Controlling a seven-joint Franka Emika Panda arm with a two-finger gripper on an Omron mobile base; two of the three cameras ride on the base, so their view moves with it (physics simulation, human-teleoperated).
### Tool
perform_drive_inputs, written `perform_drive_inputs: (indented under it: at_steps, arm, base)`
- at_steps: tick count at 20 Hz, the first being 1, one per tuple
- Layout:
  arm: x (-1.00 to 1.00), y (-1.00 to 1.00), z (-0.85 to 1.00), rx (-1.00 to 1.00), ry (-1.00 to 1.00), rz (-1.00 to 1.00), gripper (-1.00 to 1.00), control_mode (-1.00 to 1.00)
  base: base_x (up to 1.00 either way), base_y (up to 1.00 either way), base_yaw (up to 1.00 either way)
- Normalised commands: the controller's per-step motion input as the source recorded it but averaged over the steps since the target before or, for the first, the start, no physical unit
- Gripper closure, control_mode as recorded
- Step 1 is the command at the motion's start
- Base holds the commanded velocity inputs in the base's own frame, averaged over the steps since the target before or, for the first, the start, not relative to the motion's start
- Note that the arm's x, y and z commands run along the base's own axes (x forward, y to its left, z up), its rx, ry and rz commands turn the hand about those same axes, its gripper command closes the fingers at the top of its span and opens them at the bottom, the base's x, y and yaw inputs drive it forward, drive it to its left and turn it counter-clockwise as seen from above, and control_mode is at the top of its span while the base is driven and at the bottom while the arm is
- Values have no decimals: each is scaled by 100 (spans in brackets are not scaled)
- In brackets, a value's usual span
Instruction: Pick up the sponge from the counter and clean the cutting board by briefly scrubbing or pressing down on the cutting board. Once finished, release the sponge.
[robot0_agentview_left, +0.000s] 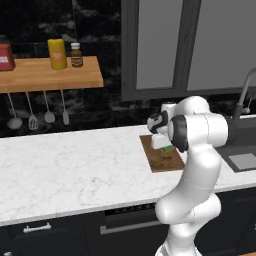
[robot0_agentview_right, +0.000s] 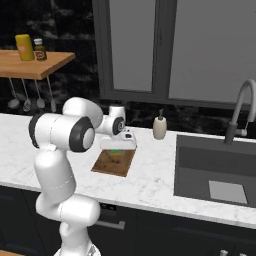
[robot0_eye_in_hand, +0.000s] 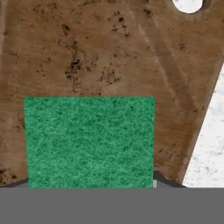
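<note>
On the white marble tabletop (robot0_agentview_left: 75, 165), left of the sink (robot0_agentview_right: 212, 170), lies the dark wooden cutting board (robot0_agentview_left: 162, 159). The gripper (robot0_eye_in_hand: 91, 186) hangs low over the board's far part, its jaws closed on the green-topped sponge (robot0_eye_in_hand: 89, 142); whether the sponge is touching the board's surface can't be told. A soap dispenser (robot0_agentview_right: 160, 127) stands nearby to the right.

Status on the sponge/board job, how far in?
Pickup looks done: the sponge sits in the claw, green face toward the camera, over the cutting board. In hand: the scrub, with the claw low over the board on the counter; whether the sponge is pressing the wood can't be told. Left: finish the scrub, then release the sponge.
</note>
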Motion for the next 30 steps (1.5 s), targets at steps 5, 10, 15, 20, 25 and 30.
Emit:
perform_drive_inputs:
  at_steps: [5,10,15,20,25,30]
  arm:
    - [-27,1,19,0,-24,4,-100,-100]
    - [0,0,19,0,-6,4,-100,-100]
    - [0,11,21,0,-5,8,-100,-100]
    - [-13,1,79,0,-14,4,-100,-100]
    - [-54,0,100,4,-11,0,-100,-100]
    - [-82,0,100,10,-22,0,-100,-100]
  base:
    - [0,0,0]
    - [0,0,0]
    - [0,0,0]
    - [0,0,0]
    - [0,0,0]
    - [0,0,0]
